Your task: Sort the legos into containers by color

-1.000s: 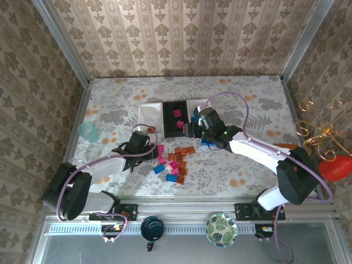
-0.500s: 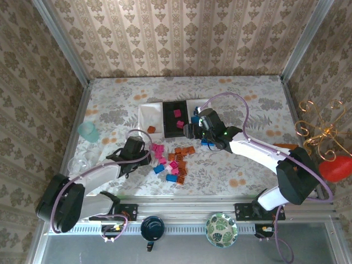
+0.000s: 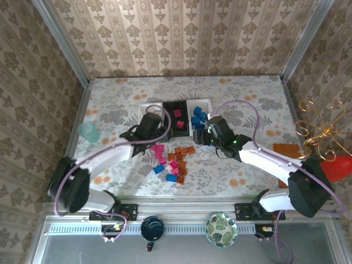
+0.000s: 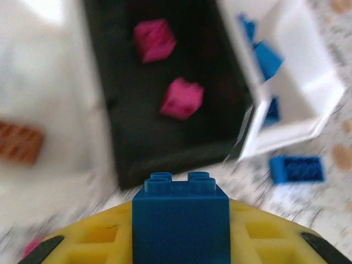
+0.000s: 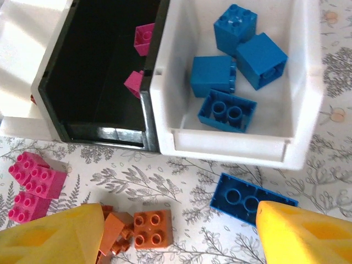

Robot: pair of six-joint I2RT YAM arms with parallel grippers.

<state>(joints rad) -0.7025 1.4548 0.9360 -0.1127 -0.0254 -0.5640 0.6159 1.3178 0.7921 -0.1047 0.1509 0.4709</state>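
Left jaws are clamped on a blue brick. The black tray is just ahead of them, with two pink bricks in it. Right jaws are apart over the desk, with a flat blue brick lying below between them. Just past them, the right white tray has four blue bricks inside. Loose orange bricks sit by one fingertip.

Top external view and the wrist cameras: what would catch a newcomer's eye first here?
First, the blue brick clamped in the left gripper, just short of the black tray that holds two magenta bricks. Next come the right white tray with four blue bricks inside, and the pile of orange, pink and blue legos lying loose in front of the trays.
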